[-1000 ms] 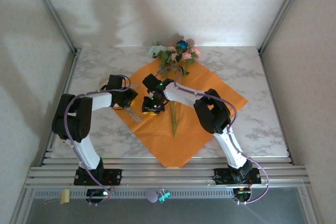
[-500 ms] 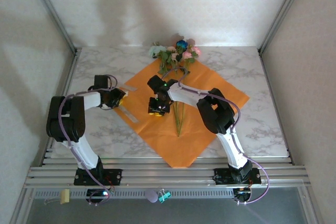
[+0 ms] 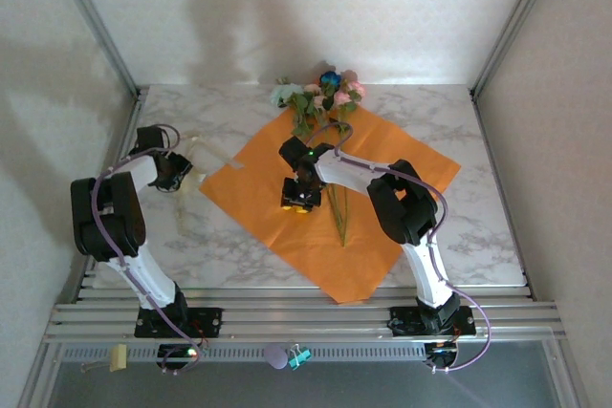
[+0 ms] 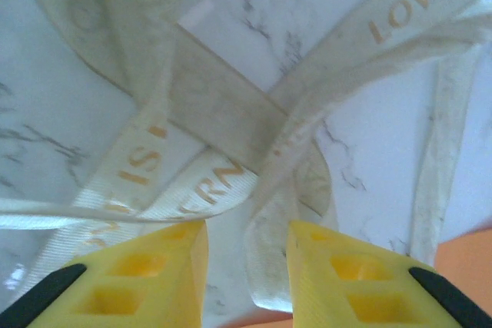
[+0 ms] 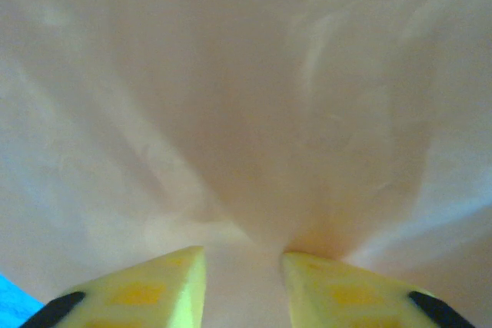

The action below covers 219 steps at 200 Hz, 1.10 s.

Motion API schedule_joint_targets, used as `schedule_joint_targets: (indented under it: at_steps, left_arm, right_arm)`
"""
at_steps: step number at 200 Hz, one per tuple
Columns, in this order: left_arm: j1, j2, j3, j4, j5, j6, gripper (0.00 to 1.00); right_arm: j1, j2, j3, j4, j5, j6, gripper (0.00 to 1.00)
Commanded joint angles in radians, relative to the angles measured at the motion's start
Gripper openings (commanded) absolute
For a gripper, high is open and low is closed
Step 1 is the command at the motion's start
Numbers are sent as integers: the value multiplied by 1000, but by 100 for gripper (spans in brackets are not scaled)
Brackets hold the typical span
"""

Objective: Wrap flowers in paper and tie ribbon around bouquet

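Flowers (image 3: 320,102) lie on the paper (image 3: 382,179), blooms at the far edge of the table (image 3: 478,140), stems running toward the near edge. Right gripper (image 3: 300,201) sits just left of the stems, jaws narrow, with a pucker of paper between them; it is not pinched. Judgement: the fold must travel rightward, across the stem axis. Left gripper (image 4: 246,228) is near the table's left edge, jaws narrow, ribbon (image 4: 215,105) bunched between them. It is not clamped.
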Motion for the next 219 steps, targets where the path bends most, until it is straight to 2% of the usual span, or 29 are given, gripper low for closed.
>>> schedule_joint_targets:
  at_steps: [1,27,50,92,120,164,179,209,219]
  left_arm:
    - [-38,-37,-43,42,136,-25,32]
    - [-48,-104,-125,106,169,-93,31]
    - [-43,-134,-173,129,190,-117,30]
    - [-7,-179,-193,113,153,-137,27]
    - [9,-195,-198,120,137,-165,27]
    - [5,-234,-218,133,149,-195,27]
    - [5,-255,-222,128,154,-198,27]
    - [-9,-306,-227,121,166,-206,27]
    - [-16,-325,-230,115,168,-209,27]
  right_arm:
    - [37,-13,72,-68,102,-90,44]
    - [113,2,206,-107,182,-194,56]
    - [179,111,388,-186,238,-272,64]
    - [266,321,690,-243,295,-344,70]
    - [306,404,781,-231,327,-372,71]
    - [325,463,780,-233,389,-341,53]
    - [324,482,783,-255,412,-329,44]
    - [323,480,783,-268,429,-312,19]
    - [323,463,783,-254,424,-312,14]
